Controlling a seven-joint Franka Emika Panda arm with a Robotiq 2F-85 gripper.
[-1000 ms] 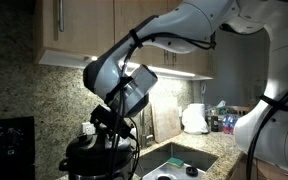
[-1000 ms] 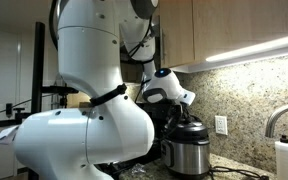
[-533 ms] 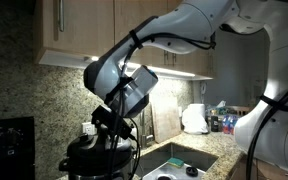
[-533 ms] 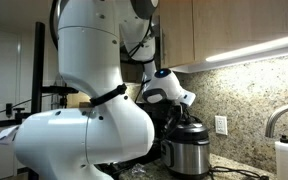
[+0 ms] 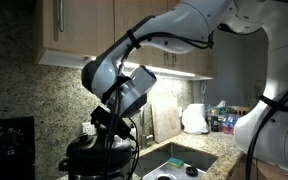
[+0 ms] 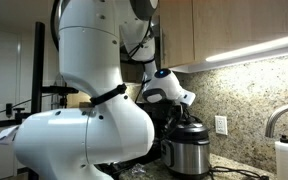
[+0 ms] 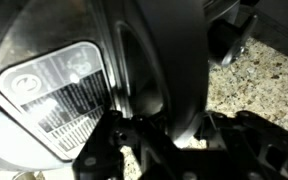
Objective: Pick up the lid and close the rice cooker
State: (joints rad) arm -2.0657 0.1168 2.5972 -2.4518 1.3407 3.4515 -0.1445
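In both exterior views the rice cooker point(image 5: 100, 167) point(image 6: 189, 158), black rimmed with a shiny steel body, stands on the granite counter beside the sink. The black domed lid point(image 5: 88, 148) point(image 6: 191, 131) rests on top of it. My gripper point(image 5: 109, 128) point(image 6: 180, 118) reaches down onto the lid's top from above. The dark wrist view shows the gripper point(image 7: 162, 135) shut on a black curved part of the lid point(image 7: 174, 60), with the cooker's steel wall and label point(image 7: 54, 90) to the left. The contact itself is in shadow.
A steel sink point(image 5: 179, 160) lies right beside the cooker. Behind it are a white rounded lump point(image 5: 194, 118) and bottles point(image 5: 222, 120). A flat black appliance point(image 5: 6, 145) stands at the wall. A faucet point(image 6: 279, 118), a soap bottle point(image 6: 283, 158) and overhead cabinets point(image 5: 74, 25) hem the space.
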